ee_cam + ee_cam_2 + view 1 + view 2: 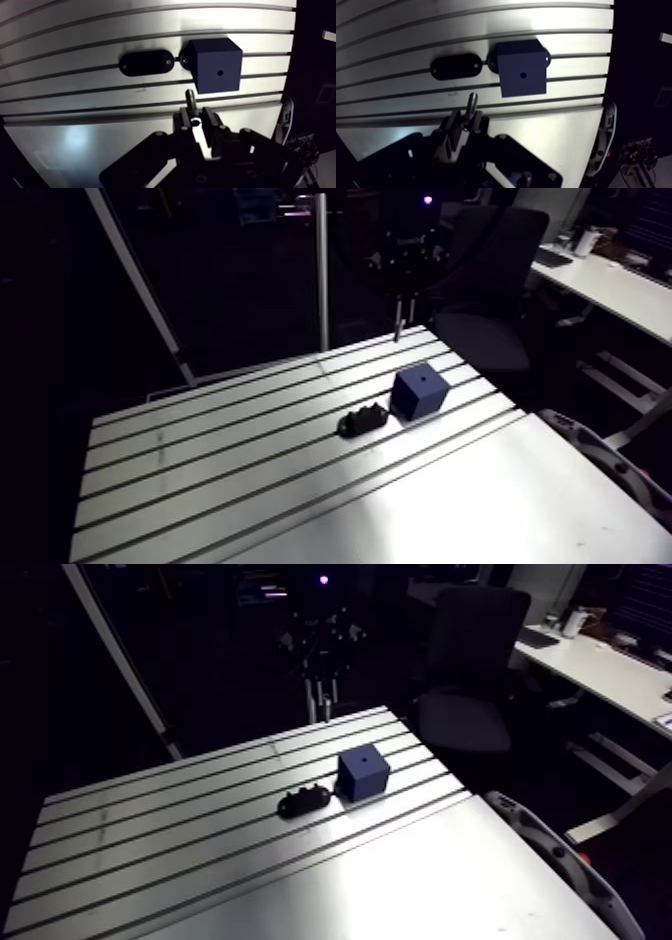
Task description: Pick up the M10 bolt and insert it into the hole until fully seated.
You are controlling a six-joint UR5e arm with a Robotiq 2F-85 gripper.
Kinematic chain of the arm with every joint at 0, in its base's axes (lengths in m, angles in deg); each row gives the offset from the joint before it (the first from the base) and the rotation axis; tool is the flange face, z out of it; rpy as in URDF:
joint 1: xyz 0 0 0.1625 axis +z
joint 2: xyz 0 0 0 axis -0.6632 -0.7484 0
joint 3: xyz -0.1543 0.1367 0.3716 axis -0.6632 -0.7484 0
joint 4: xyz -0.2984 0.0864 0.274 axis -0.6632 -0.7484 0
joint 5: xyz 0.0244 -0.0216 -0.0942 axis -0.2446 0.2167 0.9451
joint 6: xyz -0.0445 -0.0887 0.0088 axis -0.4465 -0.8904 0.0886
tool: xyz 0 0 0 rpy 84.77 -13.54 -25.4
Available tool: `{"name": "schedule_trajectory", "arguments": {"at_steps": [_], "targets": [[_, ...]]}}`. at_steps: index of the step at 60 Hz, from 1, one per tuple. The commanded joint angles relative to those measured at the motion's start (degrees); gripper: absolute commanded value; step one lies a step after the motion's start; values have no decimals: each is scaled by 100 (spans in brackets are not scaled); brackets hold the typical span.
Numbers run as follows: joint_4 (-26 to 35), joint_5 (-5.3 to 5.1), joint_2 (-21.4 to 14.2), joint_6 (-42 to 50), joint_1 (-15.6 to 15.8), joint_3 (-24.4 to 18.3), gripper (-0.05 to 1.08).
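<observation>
Item one, the M10 bolt (190, 99): you will find it clamped between the two fingers of the gripper (196, 125), its dark shank sticking out past the fingertips. The fingers (214, 131) stand narrow, pressed on the bolt from either side, with nothing else in their hold. The bolt touches neither the table nor any other thing. Item two, the hole (220, 73): a small dark round opening in the middle of the upper face of the blue cube (216, 65). In the wrist view it lies ahead of the bolt's tip and slightly to one side, with a clear gap between tip and cube, so the bolt is not yet entered. Item three, the blue cube itself: it sits upright on the slotted part of the table (75, 145). In the arm view you see the gripper raised over the table's far edge, beyond the cube and apart from it. Item four, a black oval block (145, 62): it lies flat on the slats just beside the cube, one end near the cube, with a small gap between them. Item five, the table: slotted aluminium under cube and block, with a smooth bare sheet alongside.
</observation>
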Motion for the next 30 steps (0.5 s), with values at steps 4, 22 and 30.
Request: {"name": "schedule_trajectory", "arguments": {"at_steps": [4,22,30], "targets": [[110,12,150,-7,-175,-8,108],[188,12,249,-25,-289,-87,108],[155,12,249,-25,-291,-54,108]]}}
